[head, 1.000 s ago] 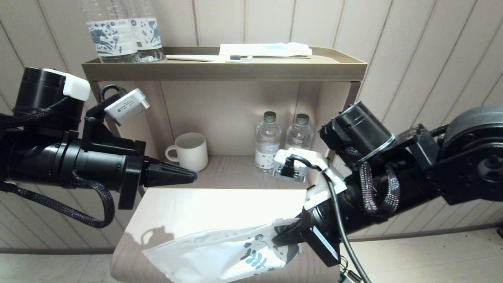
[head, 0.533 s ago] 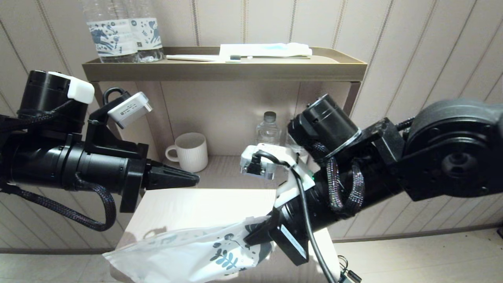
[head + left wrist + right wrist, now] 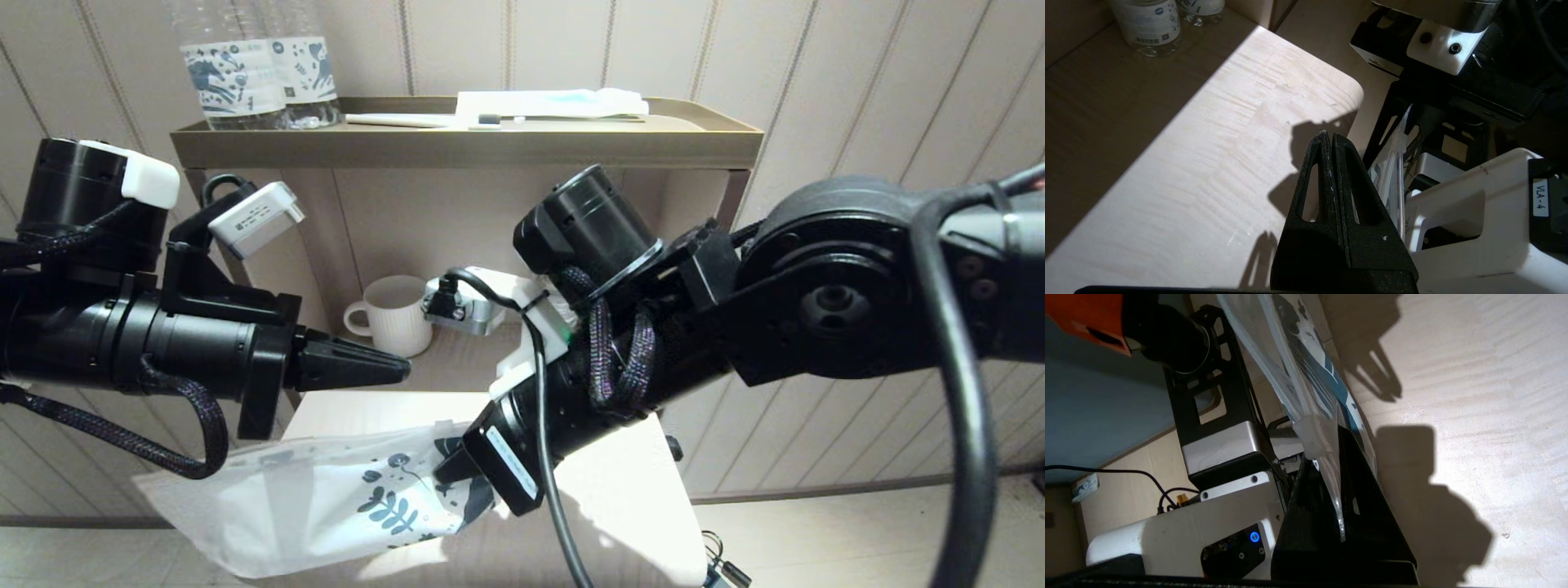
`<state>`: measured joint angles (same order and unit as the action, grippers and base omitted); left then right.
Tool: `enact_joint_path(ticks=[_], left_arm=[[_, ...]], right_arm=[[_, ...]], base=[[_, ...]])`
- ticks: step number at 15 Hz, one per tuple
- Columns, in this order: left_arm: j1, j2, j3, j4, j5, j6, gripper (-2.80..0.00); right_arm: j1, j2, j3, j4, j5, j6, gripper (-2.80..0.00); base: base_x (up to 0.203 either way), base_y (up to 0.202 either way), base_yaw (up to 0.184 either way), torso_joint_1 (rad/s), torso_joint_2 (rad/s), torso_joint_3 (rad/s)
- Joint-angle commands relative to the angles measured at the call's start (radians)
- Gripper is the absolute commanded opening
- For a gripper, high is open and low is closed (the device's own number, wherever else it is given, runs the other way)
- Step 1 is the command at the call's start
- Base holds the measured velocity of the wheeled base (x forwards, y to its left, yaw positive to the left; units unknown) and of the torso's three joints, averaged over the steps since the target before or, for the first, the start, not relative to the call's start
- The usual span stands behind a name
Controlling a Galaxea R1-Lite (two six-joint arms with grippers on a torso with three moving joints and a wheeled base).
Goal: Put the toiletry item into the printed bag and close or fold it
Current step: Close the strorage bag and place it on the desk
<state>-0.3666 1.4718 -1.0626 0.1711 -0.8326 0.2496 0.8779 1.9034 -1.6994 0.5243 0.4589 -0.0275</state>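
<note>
1. Step in hand: the right pincer (image 3: 451,472) is clenched on the leaf-printed end of the printed bag (image 3: 314,502), which hangs over the bench's (image 3: 620,498) near left edge.
2. Left pincer (image 3: 392,369): clamped on nothing, above the bench's far left corner.
3. Toiletry item: not visible; whether bagged, unclear.
4. Next, by my judgement: lay the bag flat, fold it.
5. Bag: soft, crinkled film. Bench: pale wood grain.

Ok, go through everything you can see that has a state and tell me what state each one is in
printed bag: pinched at its leafy end, hanging past the table's front edge
right pincer: shut on the printed bag
left pincer: shut, holding nothing, above the table
white mug: upright on the lower shelf
water bottles: upright on the top tray
dark-bristled toothbrush: lying flat on the top tray
white-and-blue packet: lying flat on the top tray
</note>
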Motion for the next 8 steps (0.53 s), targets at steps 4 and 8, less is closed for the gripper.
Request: enact_joint_path(ticks=[4,8], left_arm=[[0.0,-0.005,0.003,-0.001,-0.027,-0.024,0.0],[-0.01,0.008,0.01,-0.001,-0.028,-0.022,0.0]], right_arm=[[0.001,0.021,-0.024,0.002,0.004,0.019,-2.8],[0.0,0.052,-0.055,0.001,0.006,0.045,-2.8]], base=[[0.0,0.0,0.0,0.0,0.0,0.0],[0.0,0.0,0.0,0.0,0.0,0.0]])
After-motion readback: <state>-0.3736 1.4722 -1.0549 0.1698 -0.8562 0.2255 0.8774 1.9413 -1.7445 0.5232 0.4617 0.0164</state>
